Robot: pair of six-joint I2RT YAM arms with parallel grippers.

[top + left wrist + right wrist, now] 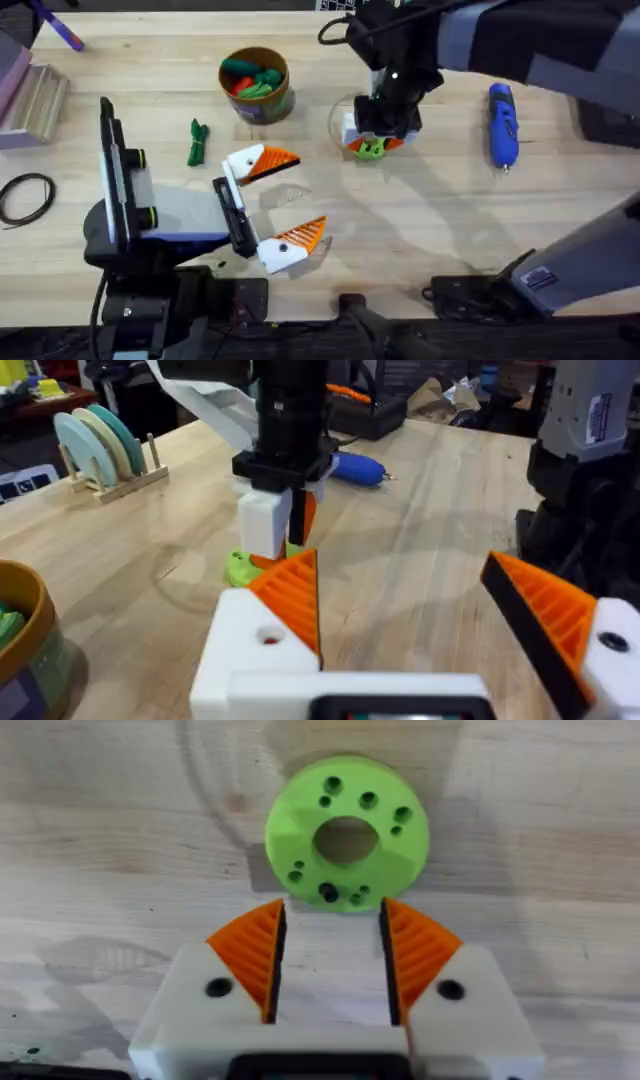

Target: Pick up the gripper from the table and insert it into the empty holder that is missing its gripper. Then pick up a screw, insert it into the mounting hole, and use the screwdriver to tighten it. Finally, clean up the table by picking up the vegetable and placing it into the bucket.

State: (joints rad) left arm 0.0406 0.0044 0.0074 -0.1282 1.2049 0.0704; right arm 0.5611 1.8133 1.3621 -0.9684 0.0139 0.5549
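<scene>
My right gripper point(376, 140) hangs point-down over a lime-green disc point(347, 830) with several holes. Its orange fingers point(250, 950) are open with nothing between them, tips just short of the disc's rim. I cannot tell a screw from the dark holes. My left gripper point(310, 190) lies low and wide open, both white holders point(250, 650) carrying orange fingers. No loose gripper is in view. The blue screwdriver point(502, 124) lies at the right. The dark-green vegetable point(197, 142) lies left of the bucket point(256, 86), which holds toy vegetables.
A rack of plates point(100, 440) stands at the far left. A black cable loop point(25, 195) lies near the left edge and a purple pen point(60, 30) at the back left. Bare wood stretches across the front right of the table.
</scene>
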